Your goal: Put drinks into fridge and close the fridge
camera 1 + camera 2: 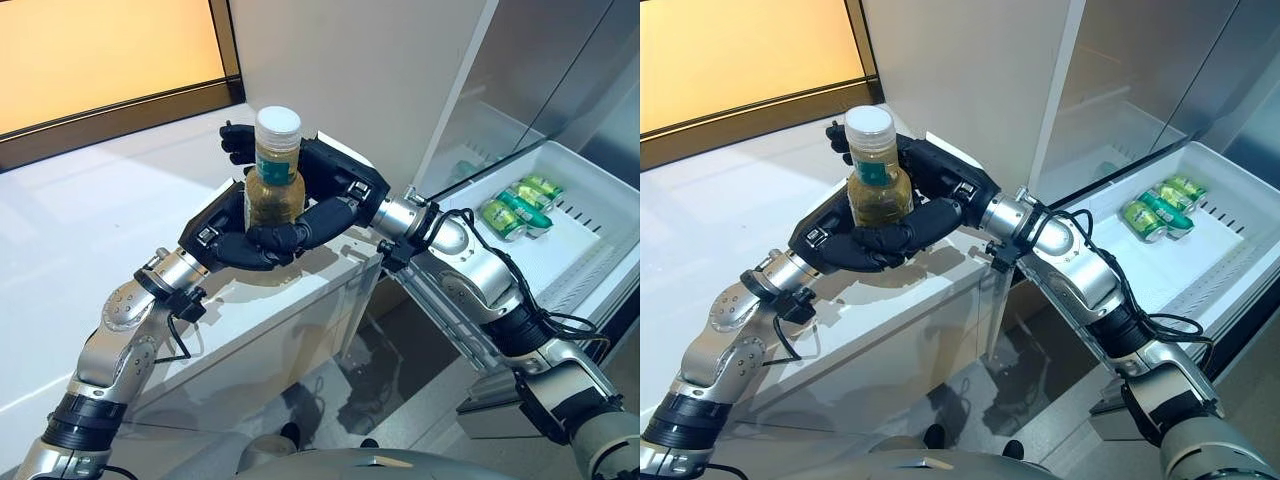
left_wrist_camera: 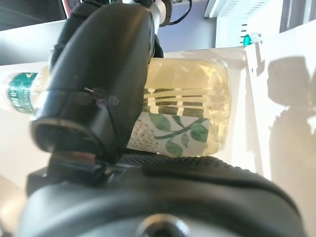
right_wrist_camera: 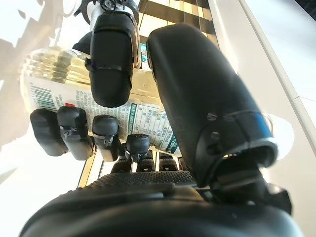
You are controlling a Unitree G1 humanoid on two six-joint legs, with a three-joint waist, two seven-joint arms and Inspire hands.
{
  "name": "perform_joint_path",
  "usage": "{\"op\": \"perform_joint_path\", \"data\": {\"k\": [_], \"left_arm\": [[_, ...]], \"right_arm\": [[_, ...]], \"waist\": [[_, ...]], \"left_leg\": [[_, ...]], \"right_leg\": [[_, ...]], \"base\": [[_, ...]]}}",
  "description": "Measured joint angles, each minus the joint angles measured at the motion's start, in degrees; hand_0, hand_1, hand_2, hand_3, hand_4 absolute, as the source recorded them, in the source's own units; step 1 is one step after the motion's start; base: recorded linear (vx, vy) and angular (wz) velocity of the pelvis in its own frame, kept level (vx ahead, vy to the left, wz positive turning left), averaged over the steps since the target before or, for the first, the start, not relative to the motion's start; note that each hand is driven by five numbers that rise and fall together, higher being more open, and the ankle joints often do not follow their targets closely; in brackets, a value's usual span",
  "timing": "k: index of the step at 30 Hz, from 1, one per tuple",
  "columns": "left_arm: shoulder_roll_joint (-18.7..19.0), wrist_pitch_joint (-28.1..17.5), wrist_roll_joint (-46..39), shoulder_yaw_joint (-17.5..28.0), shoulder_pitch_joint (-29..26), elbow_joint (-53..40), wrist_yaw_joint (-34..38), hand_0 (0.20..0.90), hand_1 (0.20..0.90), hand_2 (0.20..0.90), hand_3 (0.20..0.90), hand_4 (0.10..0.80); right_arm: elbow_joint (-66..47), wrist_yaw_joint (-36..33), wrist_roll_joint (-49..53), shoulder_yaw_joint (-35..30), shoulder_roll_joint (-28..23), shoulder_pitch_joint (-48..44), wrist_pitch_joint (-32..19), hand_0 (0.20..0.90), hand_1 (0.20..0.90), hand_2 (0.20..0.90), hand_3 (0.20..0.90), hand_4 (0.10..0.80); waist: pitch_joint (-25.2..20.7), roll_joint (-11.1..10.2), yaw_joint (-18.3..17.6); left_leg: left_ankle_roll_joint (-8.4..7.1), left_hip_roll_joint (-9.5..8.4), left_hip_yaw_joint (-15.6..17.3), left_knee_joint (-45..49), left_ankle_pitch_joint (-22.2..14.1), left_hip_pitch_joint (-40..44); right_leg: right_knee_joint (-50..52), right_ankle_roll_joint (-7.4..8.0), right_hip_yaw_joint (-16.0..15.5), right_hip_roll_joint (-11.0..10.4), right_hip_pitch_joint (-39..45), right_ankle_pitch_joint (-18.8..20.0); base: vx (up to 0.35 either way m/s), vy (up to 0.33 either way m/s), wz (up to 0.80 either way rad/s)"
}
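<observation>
A clear bottle (image 1: 275, 185) of yellowish drink with a white cap stands upright in the air above the white counter edge, held by my left hand. My left hand (image 1: 222, 235) comes up from the lower left and curls round its base. From the right, my right hand (image 1: 335, 170) is open round its body, with fingers behind it and the thumb across the front. The left wrist view shows the bottle (image 2: 197, 98) past the thumb. Its printed label (image 3: 143, 118) shows in the right wrist view. The open fridge (image 1: 480, 130) stands to the right.
The white counter (image 1: 100, 220) stretches to the left, below a dark-framed window (image 1: 110, 60). To the right, a white fridge shelf (image 1: 570, 250) holds several green cans (image 1: 520, 205). A tall white fridge wall (image 1: 380, 70) rises just behind the hands.
</observation>
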Motion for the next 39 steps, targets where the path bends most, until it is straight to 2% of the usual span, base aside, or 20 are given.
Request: {"op": "perform_joint_path", "data": {"k": [1,2,3,4,6,11,15,24,25,26,27,28,39], "left_arm": [[-0.1,0.2,-0.4,-0.1,0.0,0.0,0.0,0.3,0.3,0.3,0.2,0.1],[-0.4,0.4,-0.5,-0.1,0.0,0.0,0.0,0.3,0.3,0.3,0.2,0.1],[-0.6,0.7,-0.7,-0.1,0.0,0.0,0.1,0.3,0.3,0.3,0.2,0.1],[-0.6,1.1,-0.8,-0.1,0.0,0.0,0.1,0.3,0.3,0.3,0.2,0.1],[-0.7,1.9,-1.1,-0.1,0.0,0.1,0.1,0.3,0.3,0.3,0.2,0.1],[-1.9,2.3,-2.2,-1.0,0.0,0.3,0.6,0.3,0.3,0.3,0.2,0.1],[-1.4,2.8,0.2,-1.3,0.0,0.3,1.7,0.3,0.3,0.3,0.2,0.1],[-1.7,4.4,0.0,-1.8,0.0,0.3,1.8,0.3,0.3,0.3,0.2,0.1],[-1.7,4.4,0.0,-1.8,0.0,0.3,1.8,0.385,0.385,0.385,0.299,0.199],[-1.7,4.4,0.0,-1.8,0.0,0.3,1.8,0.66,0.66,0.66,0.62,0.52],[-1.7,4.4,0.0,-1.8,0.0,0.3,1.8,0.66,0.66,0.66,0.62,0.52],[-1.7,4.4,0.1,-1.8,0.0,0.3,1.8,0.9,0.9,0.9,0.9,0.8],[-1.6,4.4,0.0,-1.8,0.0,0.3,0.8,0.9,0.9,0.9,0.9,0.8]], "right_arm": [[0.0,-0.1,0.0,0.0,0.1,0.0,0.0,0.768,0.768,0.768,0.746,0.646],[0.1,-0.2,0.0,0.1,0.1,-0.1,0.0,0.549,0.549,0.549,0.491,0.391],[0.4,-0.2,0.0,0.1,0.2,-0.1,0.0,0.549,0.549,0.549,0.491,0.391],[0.7,-0.2,0.0,0.2,0.2,-0.2,0.0,0.371,0.371,0.371,0.282,0.182],[1.0,-0.3,-0.6,0.7,0.1,-0.5,0.0,0.3,0.3,0.3,0.2,0.1],[1.4,-1.9,-1.8,1.4,0.6,-1.5,-0.1,0.3,0.3,0.3,0.2,0.1],[1.8,-3.6,-2.9,1.8,2.0,-1.8,1.1,0.3,0.3,0.3,0.2,0.1],[2.3,-4.2,-3.9,1.9,2.2,-1.9,1.2,0.3,0.3,0.3,0.2,0.1],[2.3,-4.3,-3.9,1.9,2.2,-1.9,1.2,0.3,0.3,0.3,0.2,0.1],[2.3,-4.3,-3.9,1.9,2.3,-1.9,1.2,0.3,0.3,0.3,0.2,0.1],[2.3,-4.5,-3.9,2.0,2.3,-1.9,1.2,0.3,0.3,0.3,0.2,0.1],[2.3,-4.7,-3.9,2.0,2.4,-1.9,1.2,0.3,0.3,0.3,0.2,0.1],[2.3,-5.2,-3.9,1.9,2.2,-2.2,1.1,0.3,0.3,0.3,0.2,0.1]], "waist": [[0.0,0.0,0.0],[0.0,0.0,0.1],[0.0,0.0,0.1],[0.0,0.0,0.2],[0.0,0.0,0.6],[0.0,0.0,1.2],[0.0,0.0,1.3],[0.0,0.0,1.3],[0.0,0.0,1.3],[0.0,0.0,1.3],[0.0,0.0,1.3],[0.0,0.0,1.3],[0.0,0.0,1.3]], "left_leg": [[0.0,0.0,0.0,0.0,0.0,0.0],[0.0,0.0,0.0,0.0,0.0,0.0],[0.0,0.0,-0.1,0.0,0.0,0.0],[0.0,0.0,-0.1,0.0,0.0,0.0],[-0.02,0.01,-0.2,0.0,0.0,0.1],[-0.04,-0.01,-0.3,0.0,0.1,0.1],[-0.03,-0.03,-0.4,0.0,0.1,0.3],[0.0,-0.06,-0.5,0.0,0.1,0.3],[0.0,-0.06,-0.5,0.0,0.1,0.3],[0.0,-0.07,-0.5,0.0,0.1,0.3],[0.0,-0.08,-0.5,0.0,0.1,0.3],[0.0,-0.08,-0.5,0.0,0.1,0.3],[0.0,-0.06,-0.5,0.0,0.1,0.3]], "right_leg": [[0.0,0.0,0.0,0.0,0.0,0.0],[0.0,0.0,0.0,0.0,0.0,0.0],[0.0,0.0,0.0,0.0,0.1,0.0],[0.0,0.0,0.0,0.0,0.1,0.0],[0.0,0.0,0.0,0.0,0.1,0.0],[0.0,0.0,-0.2,0.0,0.2,0.0],[0.0,-0.01,-0.2,0.0,0.4,0.0],[0.0,-0.01,-0.2,0.0,0.5,0.0],[0.0,-0.01,-0.2,0.0,0.5,0.0],[0.0,-0.01,-0.2,-0.1,0.5,0.0],[0.0,-0.01,-0.2,-0.1,0.5,0.0],[0.0,-0.01,-0.2,-0.1,0.5,0.0],[0.0,-0.01,-0.2,0.0,0.5,0.0]], "base": [[0.0,0.0,0.0],[0.0,0.0,0.0],[0.0,0.0,0.0],[0.0,0.0,0.0],[0.0,0.0,0.0],[0.002,0.0,0.01],[0.0,0.0,0.0],[0.0,0.0,0.0],[0.0,0.0,0.0],[0.0,0.0,0.0],[0.0,0.0,0.0],[0.0,0.0,0.0],[0.0,0.0,0.0]]}}
